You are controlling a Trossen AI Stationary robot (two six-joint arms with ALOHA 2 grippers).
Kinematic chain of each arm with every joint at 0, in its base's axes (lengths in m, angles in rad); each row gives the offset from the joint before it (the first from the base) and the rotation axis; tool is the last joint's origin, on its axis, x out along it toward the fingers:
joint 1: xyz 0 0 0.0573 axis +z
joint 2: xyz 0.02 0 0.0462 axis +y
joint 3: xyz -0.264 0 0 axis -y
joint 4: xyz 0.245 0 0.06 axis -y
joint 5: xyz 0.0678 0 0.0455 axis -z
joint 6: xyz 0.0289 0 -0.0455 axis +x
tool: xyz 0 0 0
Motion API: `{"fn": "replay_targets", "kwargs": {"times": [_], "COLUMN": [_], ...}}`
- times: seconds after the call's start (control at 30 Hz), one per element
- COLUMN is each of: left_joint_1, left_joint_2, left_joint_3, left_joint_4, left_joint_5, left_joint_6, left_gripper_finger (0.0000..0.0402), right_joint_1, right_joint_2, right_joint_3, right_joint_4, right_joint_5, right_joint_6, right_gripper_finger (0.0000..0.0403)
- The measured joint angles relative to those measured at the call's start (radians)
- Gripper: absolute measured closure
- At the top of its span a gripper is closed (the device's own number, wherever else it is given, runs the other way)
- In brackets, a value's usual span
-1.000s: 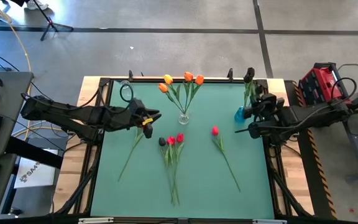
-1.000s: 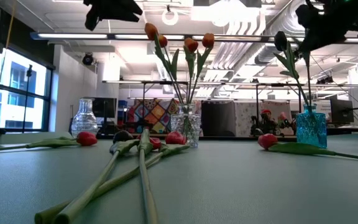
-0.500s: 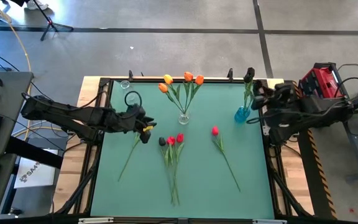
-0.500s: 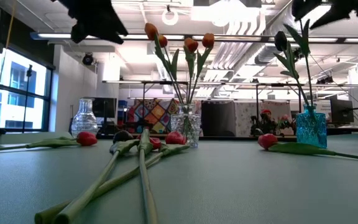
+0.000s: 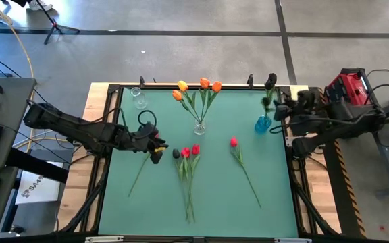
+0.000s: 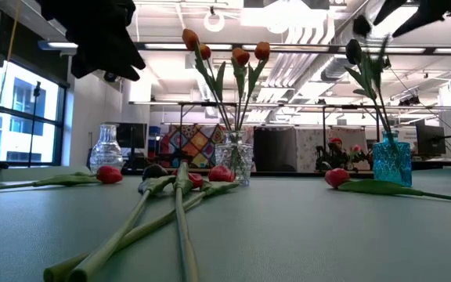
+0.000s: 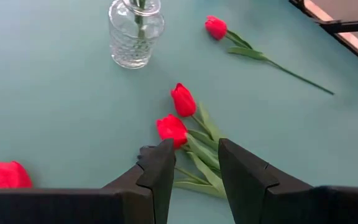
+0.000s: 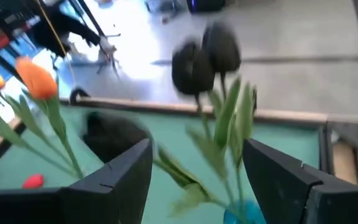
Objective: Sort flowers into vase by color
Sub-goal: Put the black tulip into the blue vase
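Note:
Several tulips lie flat on the green table: two red ones (image 5: 190, 151) and a dark one (image 5: 175, 154) in a cluster, one red (image 5: 233, 142) to the right, and one red (image 7: 2, 174) at the left, its stem (image 5: 137, 175) running toward the near edge. My left gripper (image 7: 194, 149) hangs part open to the left of the cluster; the dark head (image 7: 146, 152) shows beside one finger. Orange and yellow tulips (image 5: 198, 88) stand in a clear vase (image 5: 200, 127). Dark tulips (image 8: 191, 65) stand in the blue vase (image 5: 262, 124). My right gripper (image 8: 197, 155) is open beside them, clear of them.
A small clear vase (image 5: 139, 101) stands without flowers at the far left corner. The table's black frame (image 5: 113, 91) runs along its edges. Bare green surface lies in the near half, on either side of the long stems (image 5: 188, 196).
My left gripper has come down and moved toward the near edge, tipping further downward, and now hangs left of the tulip cluster. My right gripper has risen beside the blue vase; the dark tulips stay standing in the vase.

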Motion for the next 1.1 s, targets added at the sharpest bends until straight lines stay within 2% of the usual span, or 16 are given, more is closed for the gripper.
{"fn": "replay_targets", "kwargs": {"times": [0.17, 0.3, 0.47, 0.63, 0.73, 0.87, 1.1], "left_joint_1": [-0.031, -0.054, -0.059, -0.059, -0.059, -0.049, -0.027], "left_joint_2": [0.005, 0.011, 0.046, 0.161, 0.244, 0.329, 0.448], "left_joint_3": [0.0, 0.0, 0.001, 0.001, 0.001, 0.001, 0.001], "left_joint_4": [-0.001, -0.002, -0.003, -0.004, 0.013, 0.054, 0.203], "left_joint_5": [-0.012, -0.046, -0.059, -0.057, -0.023, 0.03, 0.1], "left_joint_6": [-0.016, -0.043, -0.162, -0.299, -0.37, -0.508, -0.611], "left_gripper_finger": [0.0286, 0.0286, 0.0286, 0.0286, 0.0286, 0.0286, 0.0286], "right_joint_1": [0.001, 0.001, 0.001, 0.001, 0.001, 0.001, 0.001], "right_joint_2": [0.033, 0.043, 0.042, 0.043, 0.043, 0.043, 0.044], "right_joint_3": [-0.027, -0.025, 0.03, 0.09, 0.107, 0.109, 0.109], "right_joint_4": [0.007, 0.033, 0.053, 0.047, 0.032, 0.031, 0.029], "right_joint_5": [-0.129, -0.167, -0.255, -0.425, -0.538, -0.637, -0.675], "right_joint_6": [0.075, 0.084, 0.106, 0.145, 0.161, 0.161, 0.153], "right_gripper_finger": [0.0165, 0.0165, 0.0165, 0.0165, 0.0165, 0.0165, 0.0165]}}
